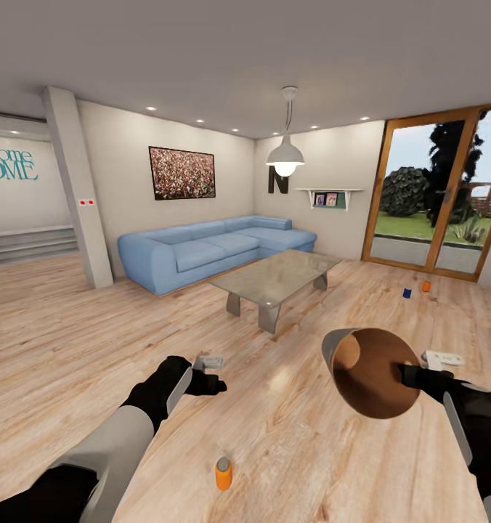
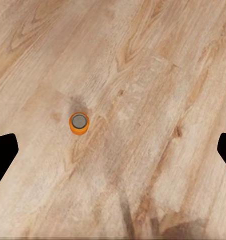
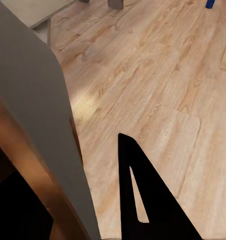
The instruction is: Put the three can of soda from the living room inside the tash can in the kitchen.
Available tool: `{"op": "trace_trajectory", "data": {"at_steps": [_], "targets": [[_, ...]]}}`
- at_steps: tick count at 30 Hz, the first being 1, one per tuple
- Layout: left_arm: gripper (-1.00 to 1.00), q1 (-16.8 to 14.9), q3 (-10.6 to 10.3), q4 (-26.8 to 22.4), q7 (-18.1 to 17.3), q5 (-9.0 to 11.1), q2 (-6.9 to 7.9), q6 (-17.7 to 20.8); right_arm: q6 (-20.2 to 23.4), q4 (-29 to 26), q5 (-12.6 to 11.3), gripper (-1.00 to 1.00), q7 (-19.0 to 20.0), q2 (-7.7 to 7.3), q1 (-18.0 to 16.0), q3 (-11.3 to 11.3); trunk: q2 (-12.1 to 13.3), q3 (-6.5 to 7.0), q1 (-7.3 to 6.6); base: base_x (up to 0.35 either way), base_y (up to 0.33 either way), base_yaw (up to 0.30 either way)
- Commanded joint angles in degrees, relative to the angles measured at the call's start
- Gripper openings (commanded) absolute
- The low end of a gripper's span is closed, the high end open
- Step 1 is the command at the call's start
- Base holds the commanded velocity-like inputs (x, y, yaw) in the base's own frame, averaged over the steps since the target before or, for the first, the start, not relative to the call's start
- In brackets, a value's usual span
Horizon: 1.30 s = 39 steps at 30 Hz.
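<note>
**Bin in hand, cans on the floor**

The right gripper point(image 1: 414, 375) is pinching the rim of the bin point(image 1: 369, 372), holding it tilted in the air so its brown inside is facing the camera; in the right wrist view the grey wall point(image 3: 37, 115) is sitting against one finger point(image 3: 143, 200). The left gripper point(image 1: 210, 372) is hanging spread wide over the wood floor point(image 1: 71, 341), gripping nothing. An orange can point(image 1: 224, 473) is standing upright below it, its grey top point(image 2: 79, 120) showing between the fingers. A blue can point(image 1: 407, 293) and another orange can point(image 1: 425, 286) are standing near the glass door point(image 1: 434, 196), to the right of the table point(image 1: 278, 276) and sofa point(image 1: 209, 250).
</note>
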Motion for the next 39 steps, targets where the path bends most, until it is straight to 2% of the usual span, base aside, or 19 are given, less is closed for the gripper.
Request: {"op": "trace_trajectory", "data": {"at_steps": [1, 6, 17, 31, 36, 39], "targets": [[1.0, -0.03, -0.24, -0.06, 0.23, 0.56, 0.04, 0.59, 0.27, -0.48, -0.59, -1.0, 0.22, 0.04, -0.1, -0.03, -0.04, -0.06, -0.01, 0.0, 0.0, 0.0], [1.0, -0.02, -0.28, -0.05, 0.11, 0.51, 0.04, 2.16, 0.1, 0.07, -0.67, -1.0, -0.21, 0.07, -0.15, 0.19, -0.04, -0.06, -0.01, 0.042, 0.019, 0.0], [1.0, -0.04, -0.47, -0.05, 0.58, 0.48, 0.0, 2.96, 0.34, 0.14, -0.7, -1.0, -0.27, 0.05, -0.16, 0.19, -0.04, -0.06, -0.01, 0.217, 0.06, 0.0], [1.0, -0.04, -0.52, -0.75, 0.99, 0.83, -0.05, 3.65, 0.55, -0.7, -1.1, -1.0, 0.64, 0.2, -0.18, 0.28, -0.04, -0.13, -0.01, 0.016, 0.003, 0.0], [1.0, -0.04, -0.52, -0.72, 0.97, 0.77, -0.1, 3.65, 0.64, -0.74, -1.16, -1.0, 0.61, 0.15, -0.26, 0.16, 1.96, 0.42, -1.1, 0.0, 0.0, 0.0], [1.0, -0.04, -0.52, -0.77, 0.97, 0.76, -0.12, 3.65, 0.65, -0.75, -1.17, -1.0, 0.6, 0.19, -0.26, 0.14, 1.96, 0.16, -1.1, 0.0, 0.0, 0.0]]}}
